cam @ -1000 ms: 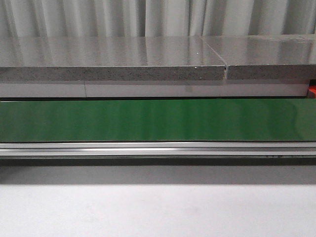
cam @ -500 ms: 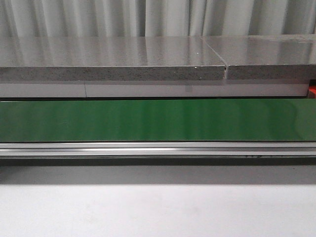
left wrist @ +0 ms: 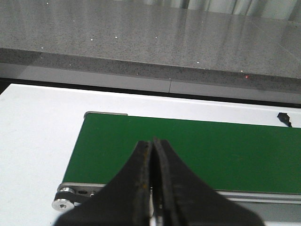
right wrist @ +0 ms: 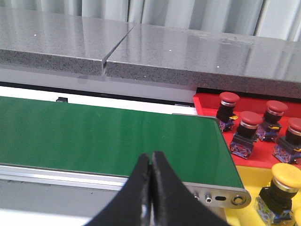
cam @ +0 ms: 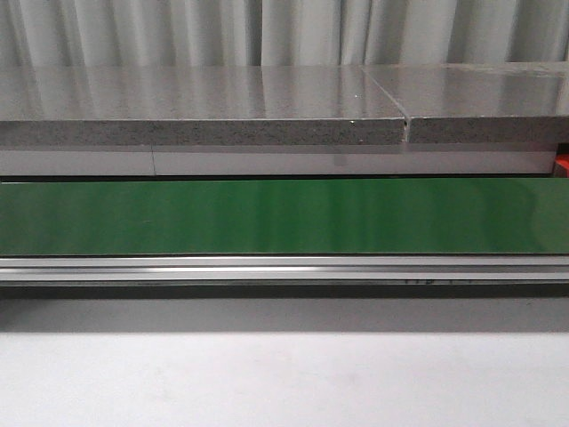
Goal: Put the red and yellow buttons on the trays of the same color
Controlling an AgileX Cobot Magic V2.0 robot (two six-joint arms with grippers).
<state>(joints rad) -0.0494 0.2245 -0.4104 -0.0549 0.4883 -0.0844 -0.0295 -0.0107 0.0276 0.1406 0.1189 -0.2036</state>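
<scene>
Left gripper (left wrist: 151, 155): my black fingers pressed tip to tip, nothing btwn them; sits at the near edge of the belt's left end.
Right gripper (right wrist: 150, 165): also closed flat, empty; over the near edge of the belt, twd its right end.
Belt: long green conveyor belt (cam: 284, 216) w/ silver aluminium side rail (cam: 284, 267) along its near side; runs left-right across the front view, surface bare there. Roller (left wrist: 62, 203) shows at the left end.
Red tray (right wrist: 211, 106): bright red plastic tray just past the belt's right end, far side. A sliver of it (cam: 563, 166) shows at the right edge in front view.
Red buttons: four red mushroom-head push buttons w/ black bodies, standing upright in the red tray, e.g. (right wrist: 228, 106), (right wrist: 248, 129), (right wrist: 273, 115), (right wrist: 292, 136).
Yellow tray (right wrist: 254, 179): yellow plastic tray, near side, touching the red one.
Yellow button (right wrist: 282, 188): yellow mushroom-head push button, upright in the yellow tray.
Counter: grey speckled stone slab (cam: 204, 107) behind the belt, seam twd the right.
Table: white tabletop (cam: 284, 382), nearest me.
Backdrop: pale pleated curtain (cam: 178, 31).
</scene>
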